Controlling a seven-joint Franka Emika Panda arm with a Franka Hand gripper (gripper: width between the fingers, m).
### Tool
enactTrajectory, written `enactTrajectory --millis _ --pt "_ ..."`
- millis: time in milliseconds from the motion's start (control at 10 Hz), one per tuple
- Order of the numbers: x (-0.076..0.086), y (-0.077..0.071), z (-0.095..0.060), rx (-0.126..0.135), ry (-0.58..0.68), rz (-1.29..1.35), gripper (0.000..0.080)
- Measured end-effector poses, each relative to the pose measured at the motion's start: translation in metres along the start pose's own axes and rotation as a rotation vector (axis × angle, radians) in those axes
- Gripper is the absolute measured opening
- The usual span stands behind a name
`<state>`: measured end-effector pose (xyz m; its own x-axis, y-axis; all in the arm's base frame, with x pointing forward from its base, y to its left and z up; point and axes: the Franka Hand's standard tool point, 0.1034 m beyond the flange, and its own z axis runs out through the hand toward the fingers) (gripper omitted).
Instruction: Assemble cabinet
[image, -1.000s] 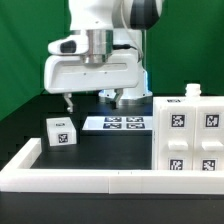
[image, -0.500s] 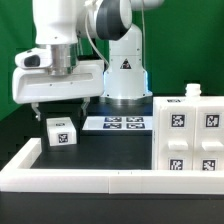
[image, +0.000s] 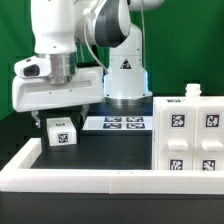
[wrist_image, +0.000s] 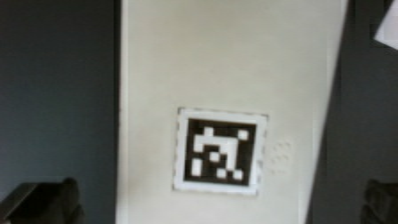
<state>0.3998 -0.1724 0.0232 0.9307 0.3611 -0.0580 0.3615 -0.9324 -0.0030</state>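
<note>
One grasp pending: hovering over drawer block (image: 60, 132) near bench (image: 18, 138) edge at the exterior view's left, with gripper (image: 62, 118) spread (nothing held); likely needing descending, then squeezing.

The cabinet (image: 190, 140) and the drawer block (image: 60, 131) are showing smooth, faintly glossy white plastic, while the table (image: 100, 150) is looking matt black.

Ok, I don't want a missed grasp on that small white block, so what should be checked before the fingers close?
1. Fingers open: ok, one on either side of the drawer block.
2. Block under the gripper, tag in wrist view: ok.
3. Block sitting level: ok.
4. Fingers low enough to grip the sides: cannot tell.
5. Cabinet well apart from the block: ok.
</note>
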Motion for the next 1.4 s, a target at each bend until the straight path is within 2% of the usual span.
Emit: enactTrajectory --millis 400,600,1000,1200,1400 --pt "-0.007 -0.004 0.010 -0.003 -0.005 0.000 0.0796" --pt "-0.008 -0.007 0.014 -0.003 -0.008 -0.003 0.0559" --pt "-0.007 -0.007 0.013 -0.004 -0.008 -0.009 0.0560" --pt "0.016 -0.018 -0.020 -0.012 0.024 -0.045 0.0560" --pt "0.037 -0.032 -0.044 -0.021 0.052 -0.055 0.0560"
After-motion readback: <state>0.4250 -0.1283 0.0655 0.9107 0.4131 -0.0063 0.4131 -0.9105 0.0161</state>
